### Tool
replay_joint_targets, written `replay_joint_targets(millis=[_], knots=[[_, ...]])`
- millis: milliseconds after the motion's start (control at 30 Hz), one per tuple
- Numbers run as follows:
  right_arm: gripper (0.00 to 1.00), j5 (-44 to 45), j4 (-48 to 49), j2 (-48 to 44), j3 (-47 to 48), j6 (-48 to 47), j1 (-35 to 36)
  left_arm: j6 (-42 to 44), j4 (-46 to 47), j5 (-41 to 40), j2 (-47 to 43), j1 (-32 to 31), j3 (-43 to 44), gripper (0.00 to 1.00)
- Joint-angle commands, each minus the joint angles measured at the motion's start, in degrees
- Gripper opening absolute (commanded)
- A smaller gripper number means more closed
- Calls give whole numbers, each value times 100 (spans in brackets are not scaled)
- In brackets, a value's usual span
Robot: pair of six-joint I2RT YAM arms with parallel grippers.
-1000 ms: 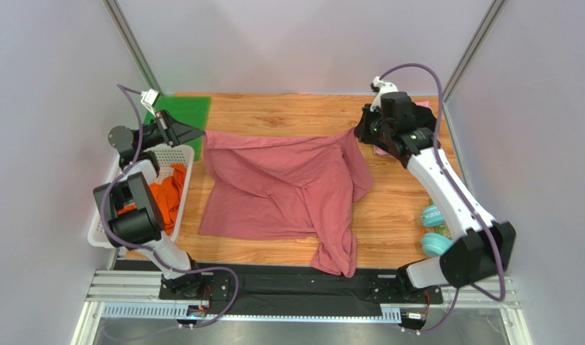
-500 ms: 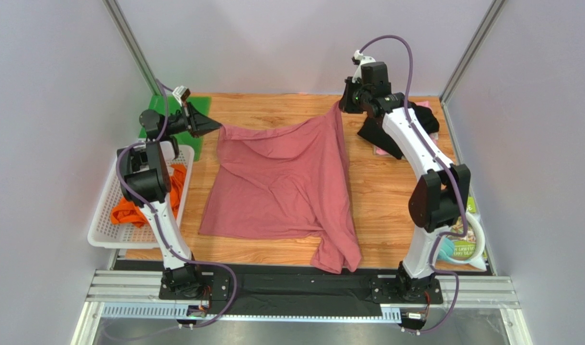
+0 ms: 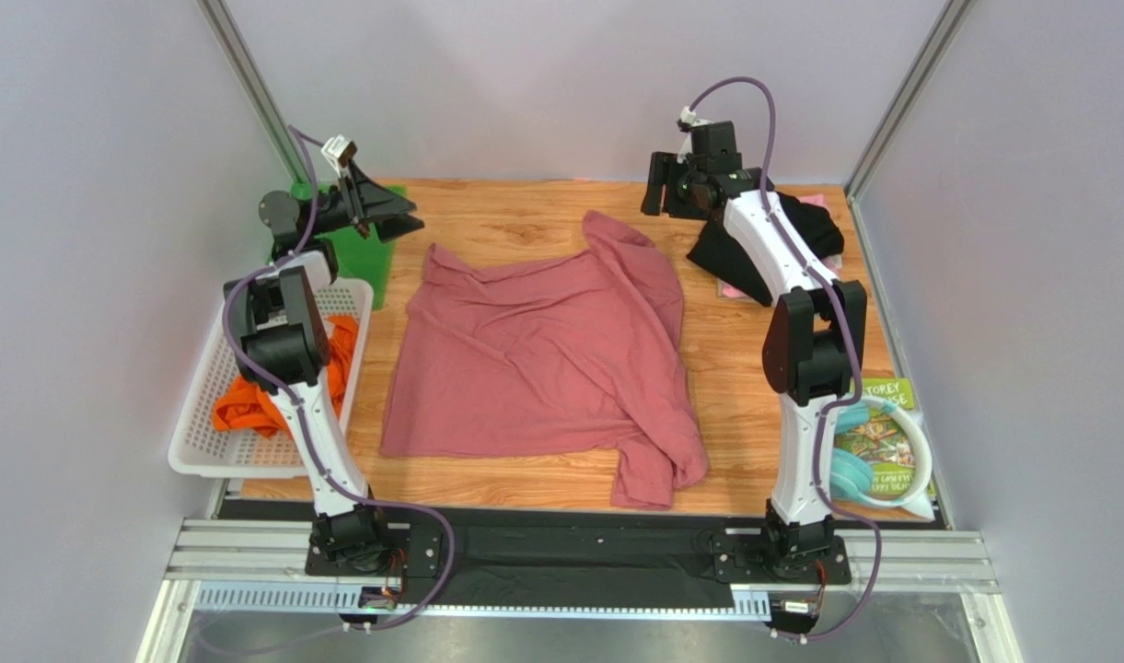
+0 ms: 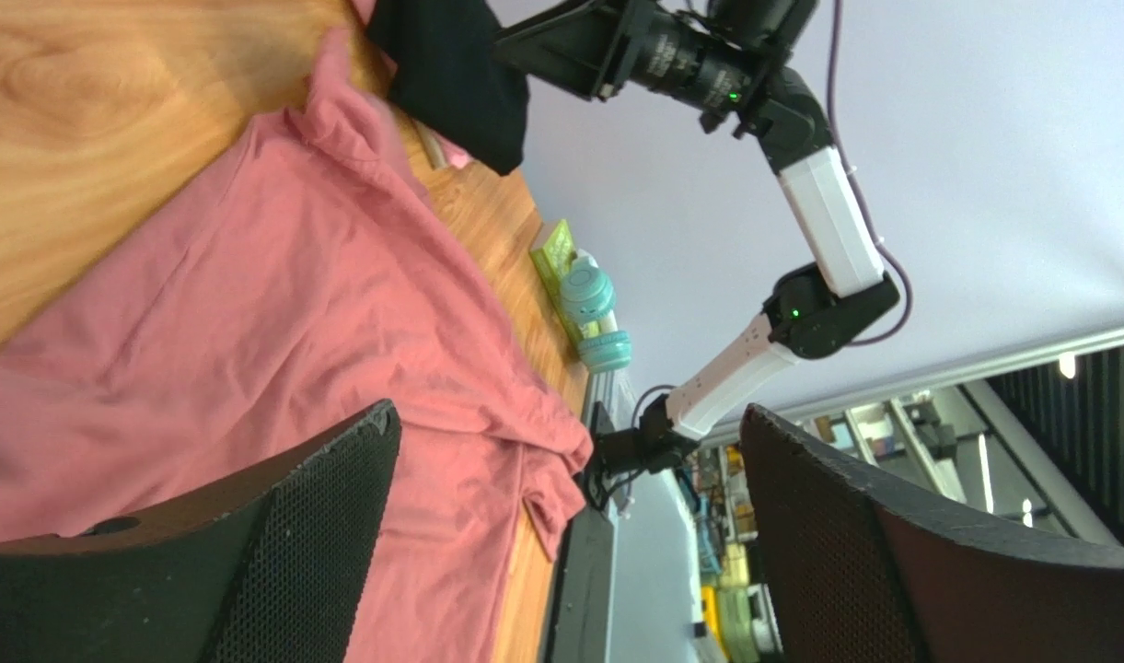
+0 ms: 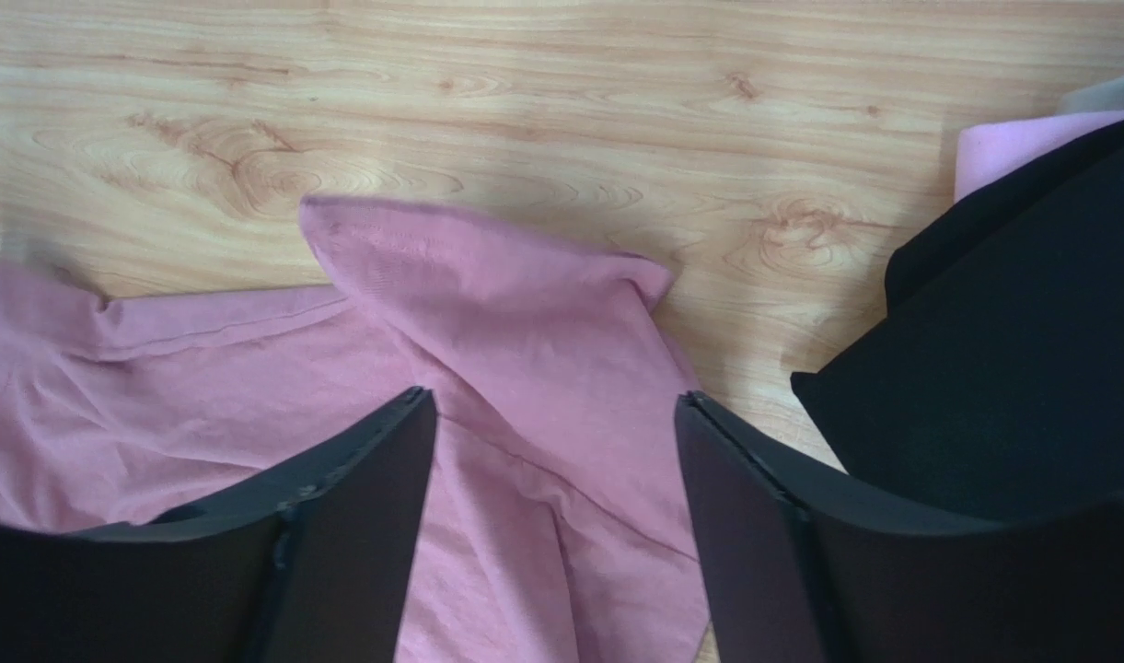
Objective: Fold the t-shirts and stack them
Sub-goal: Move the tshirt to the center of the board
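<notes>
Grained wood tabletop (image 3: 747, 373) beneath a rumpled soft dusty-rose t-shirt (image 3: 540, 359), left end effector (image 4: 567, 428) and right end effector (image 5: 553, 401) both spread, empty.

I saw my left arm (image 3: 311, 442) and right arm (image 3: 800, 456) as white shells between black joints, purple cables (image 3: 740, 86) looping along each, the left gripper (image 4: 567, 415) ending in two black mesh-textured fingers (image 4: 304, 525).
</notes>
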Motion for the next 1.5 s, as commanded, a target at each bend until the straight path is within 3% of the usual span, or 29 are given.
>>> replay_joint_targets(millis=[0, 200, 433, 533, 567, 600, 767, 867, 933, 967, 1067, 1200, 1333, 1467], knots=[[72, -73, 66, -430, 205, 76, -41, 36, 1293, 1519, 41, -35, -429, 100], [76, -284, 206, -879, -190, 208, -14, 307, 1293, 1536, -388, -465, -1317, 99], [82, -363, 259, -1300, -612, 190, -5, -52, 1293, 1501, -548, -256, -870, 100], [84, -424, 268, -1432, -805, 190, 65, -360, 1119, 1072, -573, 34, -501, 100], [98, -477, 225, -1459, -850, 181, 82, -378, 1091, 888, -626, 62, -517, 100], [100, -486, 198, -1485, -885, 173, 126, -413, 1117, 938, -618, 53, -526, 100], [100, -486, 346, -1547, -1482, 242, 328, -185, 1284, 1106, -793, -17, -1070, 100], [100, 134, 304, -1398, -1667, 279, 329, -88, 1284, 1150, -872, -26, -1212, 100], [100, 846, 609, -1721, -2078, 226, 337, -62, 1293, 1141, -907, -26, -1212, 100], [100, 1572, 1194, -1914, -2785, 130, 329, -61, 1293, 1132, -908, -26, -1186, 100], [100, 2576, 2433, -2749, -4166, -151, 180, -105, 1284, 1079, -908, -17, -1071, 100], [100, 2704, 3458, -3339, -5268, -424, -171, -114, 1284, 1062, -881, -8, -1036, 100], [100, 2968, 3845, -3235, -5578, -653, -435, -88, 1284, 1044, -995, 0, -1071, 100], [100, 2557, 4268, -3261, -5948, -636, -726, -132, 1284, 1071, -978, 18, -1045, 100]])
